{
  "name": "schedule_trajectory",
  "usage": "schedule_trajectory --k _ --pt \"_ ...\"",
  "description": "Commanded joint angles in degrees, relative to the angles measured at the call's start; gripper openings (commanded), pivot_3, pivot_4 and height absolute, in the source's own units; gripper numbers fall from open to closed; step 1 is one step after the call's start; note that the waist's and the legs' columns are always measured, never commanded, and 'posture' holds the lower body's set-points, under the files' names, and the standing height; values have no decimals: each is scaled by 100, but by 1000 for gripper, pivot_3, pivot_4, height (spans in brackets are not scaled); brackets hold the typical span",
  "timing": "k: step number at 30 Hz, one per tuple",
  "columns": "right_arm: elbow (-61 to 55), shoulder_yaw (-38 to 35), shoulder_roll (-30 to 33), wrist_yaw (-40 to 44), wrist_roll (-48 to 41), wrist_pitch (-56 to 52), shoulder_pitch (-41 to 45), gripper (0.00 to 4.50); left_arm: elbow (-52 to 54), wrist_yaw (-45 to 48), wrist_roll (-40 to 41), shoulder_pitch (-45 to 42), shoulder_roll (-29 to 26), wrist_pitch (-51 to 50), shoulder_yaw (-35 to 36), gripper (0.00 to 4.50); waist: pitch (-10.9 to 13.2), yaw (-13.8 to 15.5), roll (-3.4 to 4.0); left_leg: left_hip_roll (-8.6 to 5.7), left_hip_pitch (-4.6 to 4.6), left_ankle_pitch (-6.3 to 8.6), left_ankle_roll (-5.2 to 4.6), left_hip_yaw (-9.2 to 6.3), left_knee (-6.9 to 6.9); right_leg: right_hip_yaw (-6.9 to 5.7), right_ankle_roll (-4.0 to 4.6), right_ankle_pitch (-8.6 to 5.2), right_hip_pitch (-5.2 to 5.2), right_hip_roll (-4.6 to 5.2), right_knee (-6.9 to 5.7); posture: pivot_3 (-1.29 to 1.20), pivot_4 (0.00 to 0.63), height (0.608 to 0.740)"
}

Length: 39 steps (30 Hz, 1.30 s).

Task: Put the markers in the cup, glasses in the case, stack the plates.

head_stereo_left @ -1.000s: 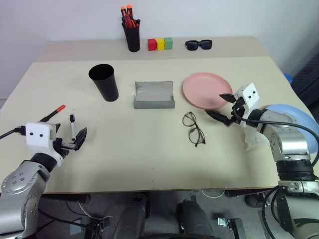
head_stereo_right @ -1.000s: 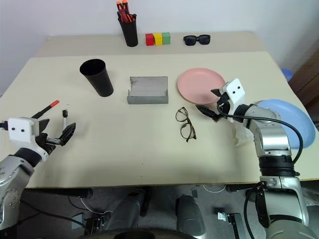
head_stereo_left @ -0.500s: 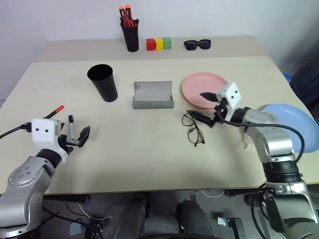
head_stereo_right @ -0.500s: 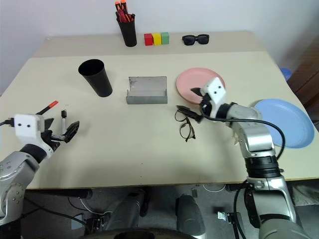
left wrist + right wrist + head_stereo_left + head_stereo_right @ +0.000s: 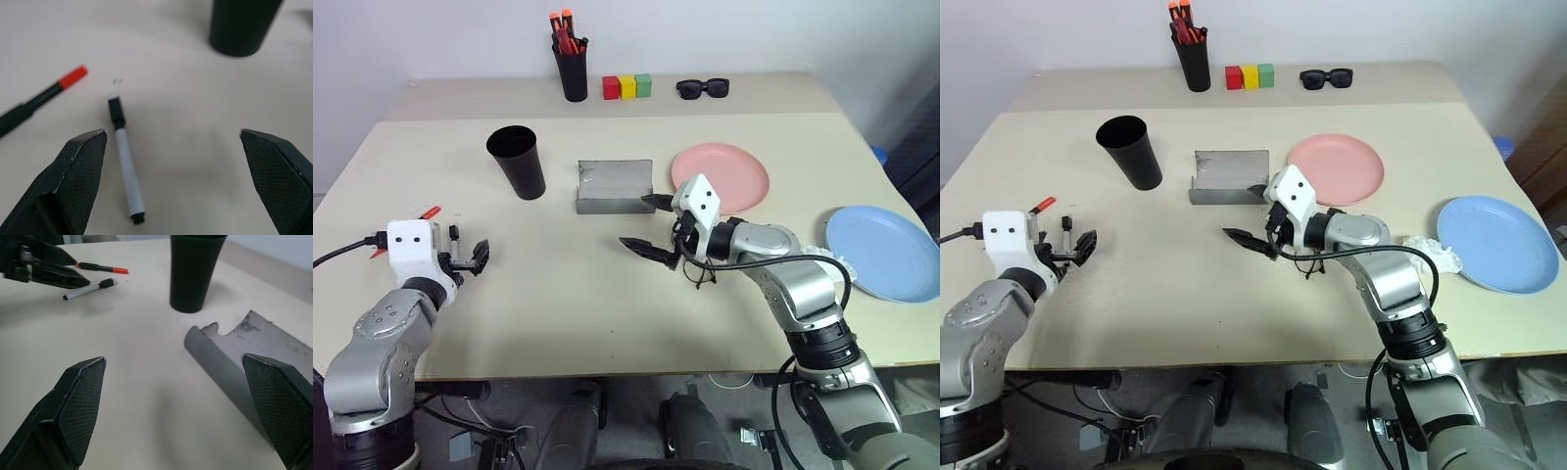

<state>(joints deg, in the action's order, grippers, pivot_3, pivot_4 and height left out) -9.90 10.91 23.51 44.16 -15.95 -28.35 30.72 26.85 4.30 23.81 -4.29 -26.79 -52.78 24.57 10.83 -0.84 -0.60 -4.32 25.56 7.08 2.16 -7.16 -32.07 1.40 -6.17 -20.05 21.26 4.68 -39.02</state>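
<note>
Slim white marker (image 5: pixel 124 164), tapered black cup (image 5: pixel 518 162), dull grey case (image 5: pixel 615 186) (both grippers' fingers spread wide, empty).

The surface (image 5: pixel 607 294) is seen as smooth, matt, pale beige laminate. The cup (image 5: pixel 518 162) is made of matt black plastic. The case (image 5: pixel 615 186) looks like dull grey metal, scuffed inside. Both plates, pink (image 5: pixel 734 174) and blue (image 5: pixel 886 252), show a smooth satin plastic finish. The fingertips (image 5: pixel 83 161) of the left pincer (image 5: pixel 183 171) are covered with black, finely textured rubbery pads. The white marker (image 5: pixel 125 164) appears smooth plastic.
</note>
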Motion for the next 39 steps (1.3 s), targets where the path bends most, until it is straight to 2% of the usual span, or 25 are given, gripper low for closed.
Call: schedule_trajectory --k 1,4,9,17,27,30,37,39 --pt "-128 3 -82 -56 19 117 28 4500 44 -215 -74 -153 -20 -232 280 4450 0 2 0 0 0 0 0 0 0 0 0 0 1 0 0 0 150 734" --pt "-140 71 -162 -115 56 140 14 4500 -120 -445 -53 -438 20 -588 447 4450 0 5 -1 0 -2 -1 1 -1 0 -1 -1 0 0 -2 -5 0 150 734" --pt "-140 194 -360 -207 131 171 1 4500 -696 -700 -196 -1099 -124 -1411 333 4450 -1 11 -4 -2 -5 -2 2 -2 -1 -3 -2 1 2 -8 -6 0 150 734" --pt "-145 319 -570 -296 206 201 -32 4500 -1702 -871 -505 -2127 -207 -2087 195 4450 -1 3 -15 -2 -5 -4 5 -3 -1 -4 -4 2 1 -13 -11 0 150 734" --pt "-176 328 -621 -379 242 199 -80 4500 -2544 -889 -796 -2729 -122 -2801 370 4450 -2 -16 -16 -2 -13 -5 9 -3 1 -4 -5 2 -2 -14 -21 0 150 734" --pt "-189 336 -638 -390 251 203 -85 4500 -2594 -913 -844 -2805 -34 -2862 507 3617 -3 -19 -18 -2 -15 -5 9 -3 1 -4 -5 3 -2 -14 -21 0 150 734" --pt "-175 342 -657 -379 263 220 -65 4500 -2508 -999 -966 -2822 141 -2720 765 115 -4 -33 -19 -1 -15 -6 10 -1 3 -1 -5 3 -6 -14 -26 0 150 734" --pt "-150 335 -678 -378 256 221 -21 4500 -2259 -946 -1080 -2676 117 -1890 627 50 -4 -26 -19 -2 -15 -6 10 -1 2 -1 -5 3 -4 -13 -25 0 150 734"
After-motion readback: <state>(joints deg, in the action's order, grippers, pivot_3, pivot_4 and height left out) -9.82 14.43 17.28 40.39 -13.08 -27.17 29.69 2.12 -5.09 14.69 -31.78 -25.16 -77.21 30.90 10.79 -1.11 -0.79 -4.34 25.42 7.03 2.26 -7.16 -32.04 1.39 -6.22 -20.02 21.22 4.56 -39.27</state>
